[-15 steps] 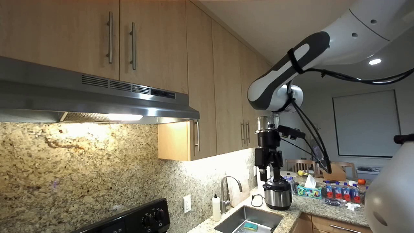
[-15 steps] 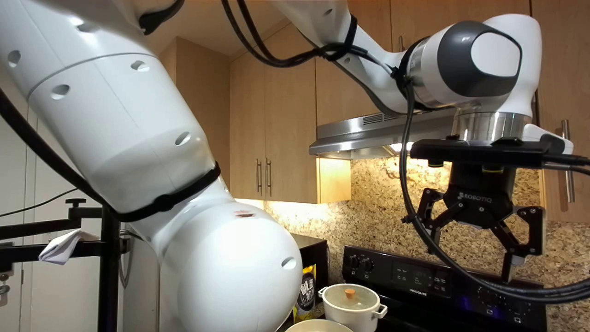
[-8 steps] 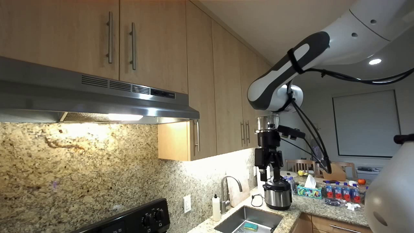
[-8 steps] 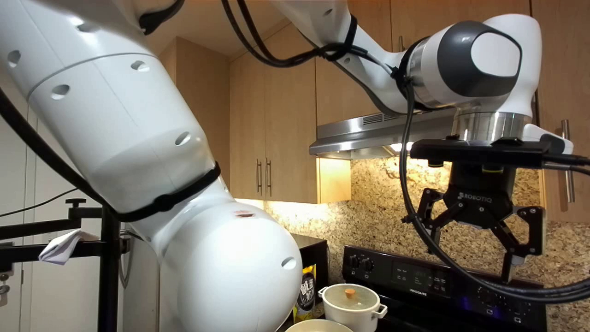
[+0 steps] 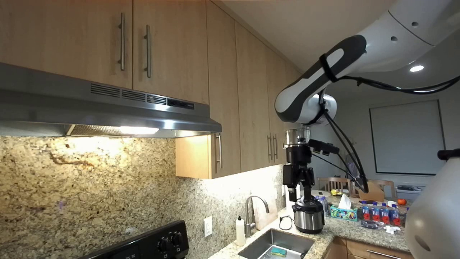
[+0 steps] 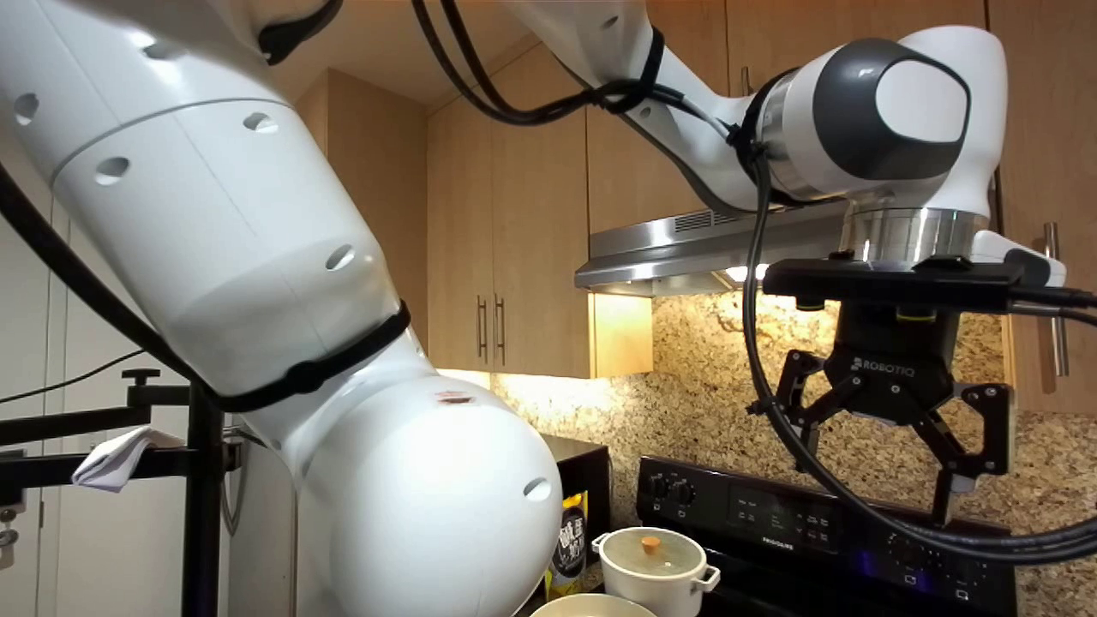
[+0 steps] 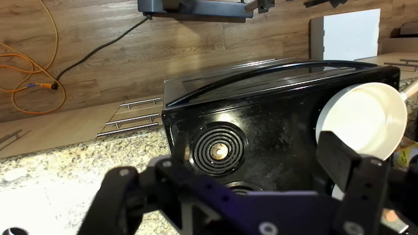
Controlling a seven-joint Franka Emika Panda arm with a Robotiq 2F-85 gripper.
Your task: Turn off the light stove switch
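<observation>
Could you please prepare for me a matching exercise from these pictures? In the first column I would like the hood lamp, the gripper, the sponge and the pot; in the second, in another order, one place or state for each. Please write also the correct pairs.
Things
1. hood lamp
2. gripper
3. sponge
4. pot

Place or state
A. in the sink
B. covered with a lid
C. lit
D. open, holding nothing

Right pairs: 1-C; 2-D; 3-A; 4-B

Kitchen; coil-burner stove [image 7: 274, 140]; sink [image 5: 259, 245] with faucet [image 5: 247, 217]; wall cabinets [image 5: 253, 97]; lidded pot [image 6: 644, 591].
</observation>
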